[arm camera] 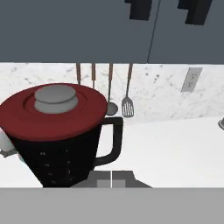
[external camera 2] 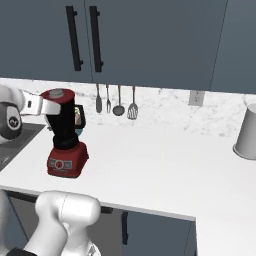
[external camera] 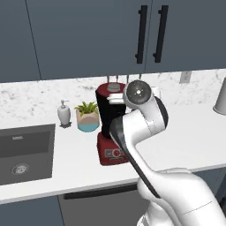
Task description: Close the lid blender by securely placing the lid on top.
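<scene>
Red lid [arm camera: 54,109] seated flat on the blender [external camera 2: 65,135] jar mouth, blender on white counter [external camera 2: 165,160], gripper [external camera 2: 50,106] just beside jar's rim, finger spread indiscernible

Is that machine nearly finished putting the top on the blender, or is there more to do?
Mostly done, it seems: the flat red lid with its grey centre sits level on the dark jar of the red-based blender. The arm is beside the jar; whether its fingers are open is unclear. Left, probably: letting go and backing away.
</scene>
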Motion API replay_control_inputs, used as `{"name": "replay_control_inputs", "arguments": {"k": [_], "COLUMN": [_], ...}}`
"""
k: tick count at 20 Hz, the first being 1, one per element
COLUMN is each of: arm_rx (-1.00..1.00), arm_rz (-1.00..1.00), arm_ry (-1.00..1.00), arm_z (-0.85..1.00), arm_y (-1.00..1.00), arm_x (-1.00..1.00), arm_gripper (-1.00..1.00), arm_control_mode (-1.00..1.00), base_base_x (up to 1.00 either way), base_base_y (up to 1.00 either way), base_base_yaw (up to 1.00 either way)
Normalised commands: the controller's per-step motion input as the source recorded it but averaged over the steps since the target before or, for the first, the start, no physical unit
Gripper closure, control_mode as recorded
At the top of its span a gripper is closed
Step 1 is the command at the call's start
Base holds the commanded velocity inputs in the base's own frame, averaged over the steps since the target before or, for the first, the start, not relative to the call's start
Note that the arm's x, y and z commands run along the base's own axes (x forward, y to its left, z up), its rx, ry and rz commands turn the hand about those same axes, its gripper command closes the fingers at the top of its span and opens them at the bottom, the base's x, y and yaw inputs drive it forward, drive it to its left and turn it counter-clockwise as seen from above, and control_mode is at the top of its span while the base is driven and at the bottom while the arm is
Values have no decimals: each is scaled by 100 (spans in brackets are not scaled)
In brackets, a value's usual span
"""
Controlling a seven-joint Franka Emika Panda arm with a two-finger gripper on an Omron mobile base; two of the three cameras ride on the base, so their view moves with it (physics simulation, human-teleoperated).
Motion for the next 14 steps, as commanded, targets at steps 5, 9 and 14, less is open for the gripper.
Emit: {"name": "replay_control_inputs", "arguments": {"k": [5, 9, 14], "arm_rx": [19, 13, 9], "arm_rz": [0, 3, 2], "arm_ry": [-3, -1, 0], "arm_z": [0, 0, 0], "arm_y": [-60, -42, -33], "arm_x": [-21, -12, -7], "arm_gripper": [100, 100, 100], "arm_control_mode": [-100, -100, -100], "base_base_x": [0, 0, 0], "base_base_y": [0, 0, 0], "base_base_yaw": [0, 0, 0]}}
